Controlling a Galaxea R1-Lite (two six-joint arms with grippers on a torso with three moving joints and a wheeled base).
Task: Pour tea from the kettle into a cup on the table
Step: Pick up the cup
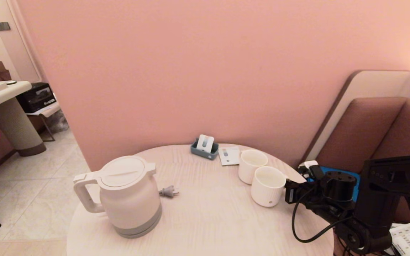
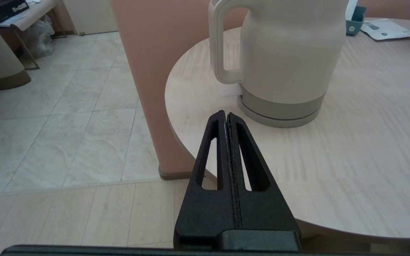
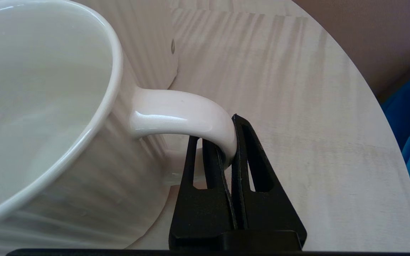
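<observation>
Barely begun: right gripper (image 3: 228, 149) fingers pinching cup (image 1: 267, 186) handle at bench (image 1: 208, 213) three o'clock; left gripper (image 2: 226, 117) pressed together, kettle (image 1: 128, 195) untouched, unpoured.

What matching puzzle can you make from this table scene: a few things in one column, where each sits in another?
Things:
1. kettle
2. ribbed cup
3. plug
4. left tool

Places or states:
A. handle pinched by the right tool
B. lying flat just beside the kettle
C. shut, empty, short of the kettle's handle
D. upright, lid on, near the table edge on the robot's left

Pairs: 1-D, 2-A, 3-B, 4-C
</observation>
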